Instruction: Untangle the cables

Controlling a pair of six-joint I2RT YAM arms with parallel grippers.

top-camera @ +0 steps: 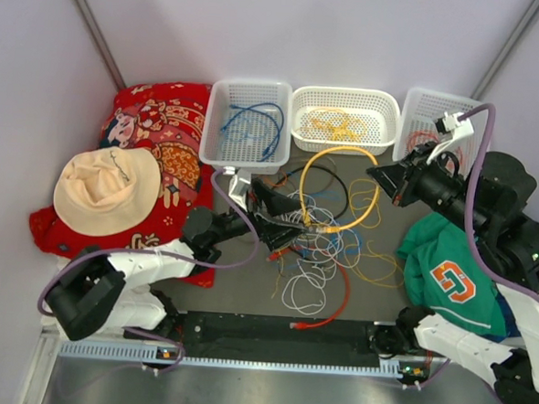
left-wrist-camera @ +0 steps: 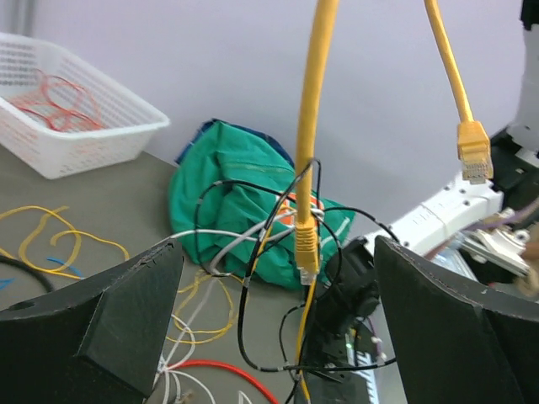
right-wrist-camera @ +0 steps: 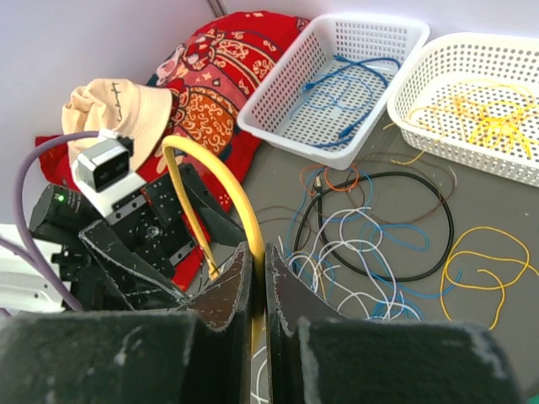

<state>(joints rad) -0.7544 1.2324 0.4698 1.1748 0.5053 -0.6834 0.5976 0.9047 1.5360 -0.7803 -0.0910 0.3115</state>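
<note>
Cables lie in loose tangle at centre of table: white, blue, black, thin yellow. Right arm comes in from 3 o'clock, raised above tabletop. Right gripper is pinched tight on thick yellow cable, which is lifted, loop arching toward 12 o'clock. Left arm is raised, stretched in from 8 o'clock. Left gripper has fingers spread wide; yellow plug hangs between them, apart from both. White baskets at 12 o'clock hold blue, yellow, red wires.
</note>
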